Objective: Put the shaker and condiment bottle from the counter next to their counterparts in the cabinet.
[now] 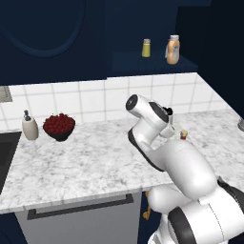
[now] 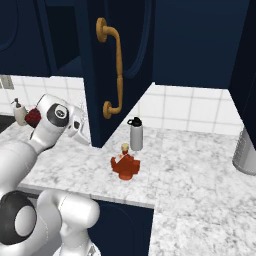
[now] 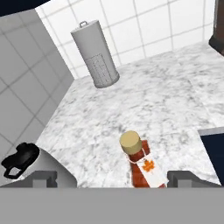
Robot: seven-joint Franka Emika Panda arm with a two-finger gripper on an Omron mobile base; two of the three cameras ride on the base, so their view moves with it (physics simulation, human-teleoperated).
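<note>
The worktop (image 1: pixel 86 162) is white-and-grey marble with a grey front panel and a dark bar handle below its edge, and white square tiles cover the wall behind it. The red bottle (image 2: pixel 125 165) with the tan stopper stands upright on the worktop, near its front edge and just in front of a grey shaker (image 2: pixel 136 134) with a black top. In the hand view the red bottle (image 3: pixel 141 164) is between the two fingers (image 3: pixel 43 179), which stand wide apart and do not touch it; they hold nothing. Farther along the worktop from the bottle, near the tiled corner, stands a grey cylinder holder (image 3: pixel 95 54). Above the worktop is the navy cabinet (image 1: pixel 143 33), and on its dark shelf the yellow shaker (image 1: pixel 146 48) stands just beside the pale orange bottle (image 1: pixel 173 50), both upright. An open cabinet door (image 2: pixel 120 65) with a golden handle hangs above the red bottle. Well to the left of the bottle on the worktop are a dark bowl of red fruit (image 1: pixel 59 127) and a soap dispenser (image 1: pixel 29 126), near the edge of a dark sink (image 1: pixel 7 152).
</note>
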